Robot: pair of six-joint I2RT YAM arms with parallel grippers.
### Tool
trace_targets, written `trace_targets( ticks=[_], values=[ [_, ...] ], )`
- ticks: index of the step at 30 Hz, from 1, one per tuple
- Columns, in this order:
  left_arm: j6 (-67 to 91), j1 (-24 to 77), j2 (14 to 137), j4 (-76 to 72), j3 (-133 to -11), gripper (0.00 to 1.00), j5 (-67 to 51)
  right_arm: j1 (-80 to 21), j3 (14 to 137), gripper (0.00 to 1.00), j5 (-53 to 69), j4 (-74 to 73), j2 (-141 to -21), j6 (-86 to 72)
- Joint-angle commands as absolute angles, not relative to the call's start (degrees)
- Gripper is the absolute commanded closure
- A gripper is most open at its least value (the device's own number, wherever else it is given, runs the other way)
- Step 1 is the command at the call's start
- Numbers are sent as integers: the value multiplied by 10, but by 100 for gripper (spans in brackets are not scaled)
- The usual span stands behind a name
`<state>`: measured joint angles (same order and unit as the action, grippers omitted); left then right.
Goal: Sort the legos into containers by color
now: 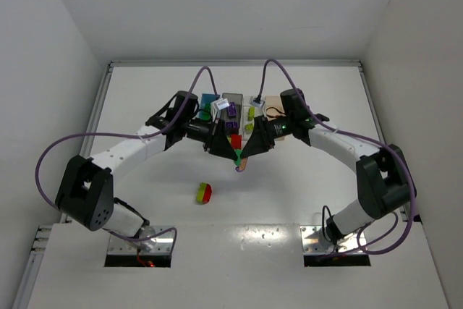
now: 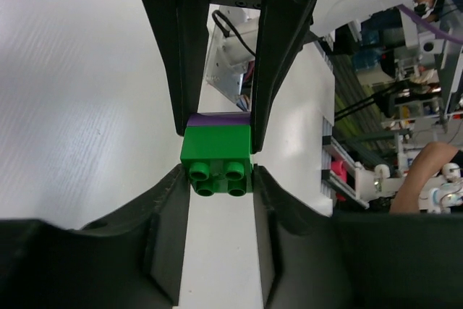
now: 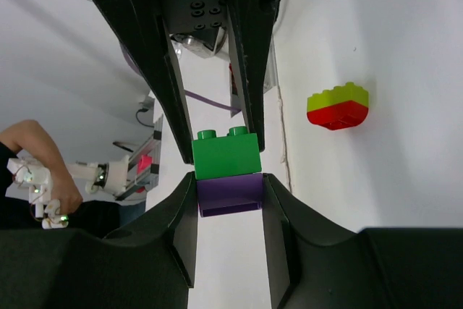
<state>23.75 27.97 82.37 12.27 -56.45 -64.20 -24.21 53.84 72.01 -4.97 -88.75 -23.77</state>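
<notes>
A green lego [image 2: 217, 151] is stacked on a purple lego [image 3: 230, 192]. Both grippers hold this stack above the table's middle [image 1: 238, 158]. My left gripper [image 2: 217, 173] is shut on the green lego, and my right gripper [image 3: 230, 187] is shut on the purple lego. They face each other tip to tip, left gripper [image 1: 231, 154] against right gripper [image 1: 246, 157]. A yellow-green lego stacked on a red one [image 1: 205, 193] lies on the table nearer the bases; it also shows in the right wrist view [image 3: 338, 106]. Four bins stand in a row behind the grippers: blue [image 1: 210, 99], dark grey [image 1: 233, 98], clear [image 1: 256, 100], tan [image 1: 273, 103].
Purple legos [image 1: 231, 112] lie in the dark grey bin and yellow-green ones [image 1: 250, 115] in the clear bin. A green piece [image 1: 205, 114] is at the blue bin. A red lego [image 1: 235, 140] sits just behind the grippers. White walls enclose the table.
</notes>
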Motion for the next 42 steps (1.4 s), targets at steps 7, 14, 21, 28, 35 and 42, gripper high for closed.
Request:
trace_targets(
  ticks=[7, 14, 21, 28, 35, 42],
  values=[
    [224, 288, 819, 92, -582, 84, -647, -252, 568, 70, 735, -19, -885, -242],
    [229, 288, 819, 87, -582, 86, -647, -252, 552, 61, 740, -25, -879, -242],
    [235, 288, 819, 87, -587, 86, -647, -258, 552, 52, 745, -35, -879, -242],
    [235, 271, 819, 82, -592, 87, -642, -258, 547, 51, 751, -41, -874, -236],
    [241, 248, 819, 82, -592, 87, -642, -252, 535, 56, 751, -47, -862, -224],
    [246, 248, 819, 82, -587, 87, -647, -252, 530, 83, 751, -47, -862, -224]
  ],
)
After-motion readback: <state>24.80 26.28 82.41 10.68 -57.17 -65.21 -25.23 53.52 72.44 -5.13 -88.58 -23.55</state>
